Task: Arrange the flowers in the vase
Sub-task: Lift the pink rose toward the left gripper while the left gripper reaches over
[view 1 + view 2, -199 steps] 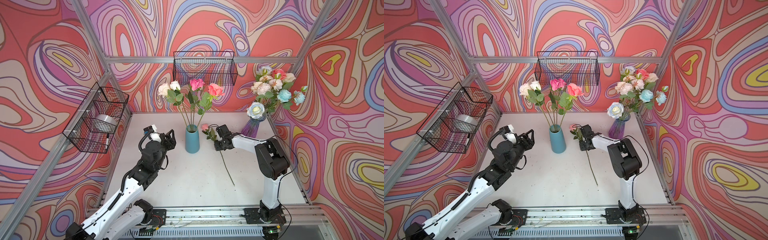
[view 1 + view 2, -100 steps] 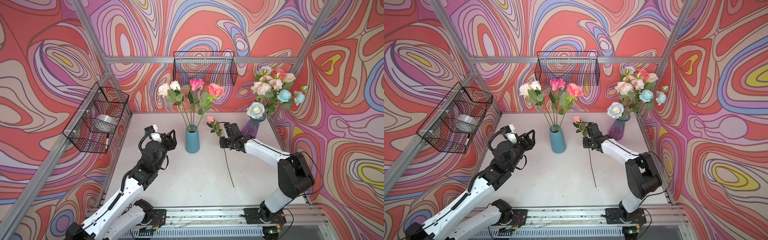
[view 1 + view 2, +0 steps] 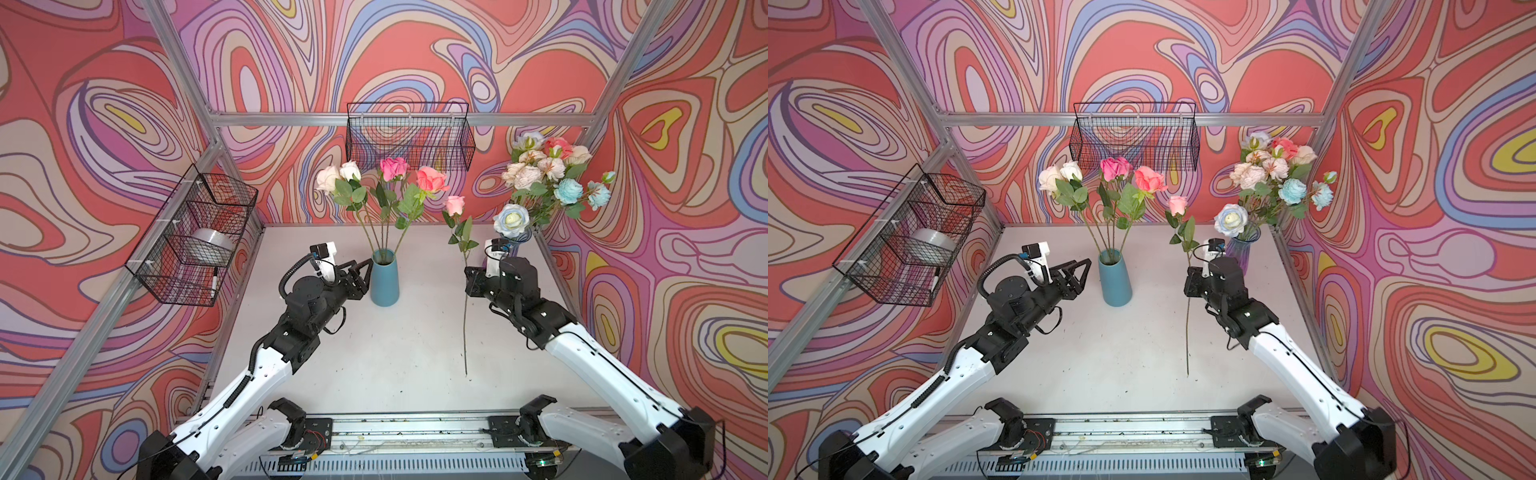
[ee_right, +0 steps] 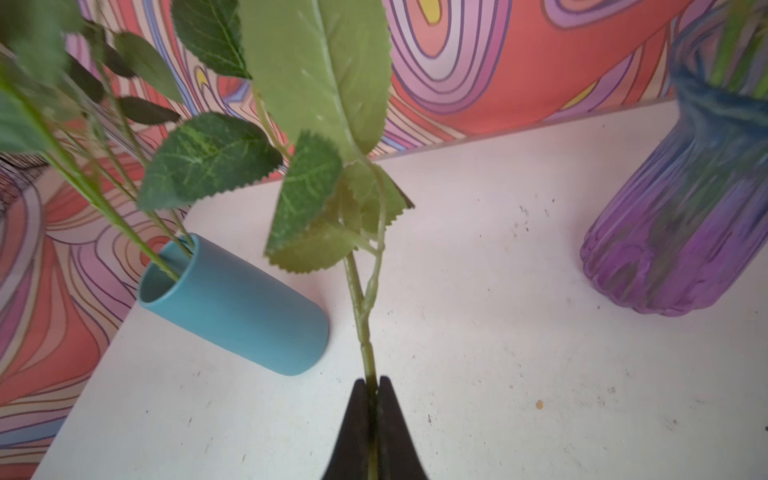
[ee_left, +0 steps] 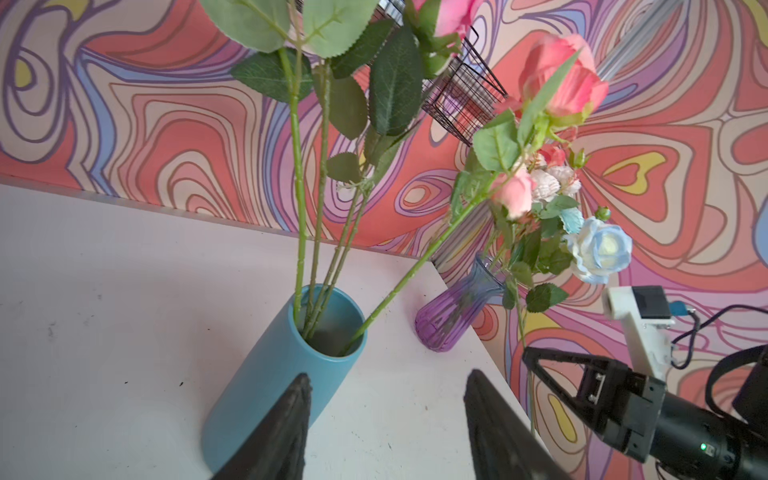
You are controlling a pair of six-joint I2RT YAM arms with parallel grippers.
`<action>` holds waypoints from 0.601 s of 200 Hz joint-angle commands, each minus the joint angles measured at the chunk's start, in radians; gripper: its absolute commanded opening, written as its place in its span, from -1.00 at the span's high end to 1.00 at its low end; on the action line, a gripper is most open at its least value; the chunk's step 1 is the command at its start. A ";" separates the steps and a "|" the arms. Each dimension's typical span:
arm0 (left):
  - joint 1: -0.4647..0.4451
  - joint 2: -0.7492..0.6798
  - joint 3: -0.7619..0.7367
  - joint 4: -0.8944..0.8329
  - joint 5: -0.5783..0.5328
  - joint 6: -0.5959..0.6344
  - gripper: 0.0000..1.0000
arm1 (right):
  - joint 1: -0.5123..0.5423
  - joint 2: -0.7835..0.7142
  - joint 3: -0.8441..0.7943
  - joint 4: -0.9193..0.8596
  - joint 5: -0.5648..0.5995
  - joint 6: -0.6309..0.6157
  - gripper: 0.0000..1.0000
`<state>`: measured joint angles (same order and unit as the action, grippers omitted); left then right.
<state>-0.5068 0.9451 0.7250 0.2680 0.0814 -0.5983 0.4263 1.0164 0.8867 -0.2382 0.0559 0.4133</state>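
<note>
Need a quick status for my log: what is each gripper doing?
Left gripper: open, empty.
Right gripper: shut on the stem of the pink rose.

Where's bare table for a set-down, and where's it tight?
Widest bare patch: table centre-front, bordered by blue vase, held rose stem and front rail. Also the back-left corner behind left gripper. Crowded: back right, purple vase and right gripper.

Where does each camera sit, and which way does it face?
Top views: high in front, looking down on the table, left arm, right arm, blue vase, purple vase.
Left wrist: behind the open left tool, facing the blue vase.
Right wrist: behind the right tool, shut on the pink rose, facing the back wall.
Shared: both wrist views show both vases.
</note>
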 commanded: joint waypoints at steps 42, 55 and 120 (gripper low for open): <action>0.004 -0.019 0.012 0.087 0.065 0.041 -0.22 | 0.000 -0.123 -0.060 0.247 -0.105 -0.006 1.00; 0.003 -0.016 0.013 0.109 0.117 0.053 -0.23 | 0.006 -0.122 -0.057 0.273 -0.154 -0.009 1.00; 0.003 0.022 0.027 0.273 0.506 0.049 -0.23 | 0.154 -0.140 -0.029 0.282 -0.240 -0.076 1.00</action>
<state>-0.5041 0.9501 0.7254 0.4240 0.4080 -0.5461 0.5152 0.8692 0.8322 0.0364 -0.1326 0.3828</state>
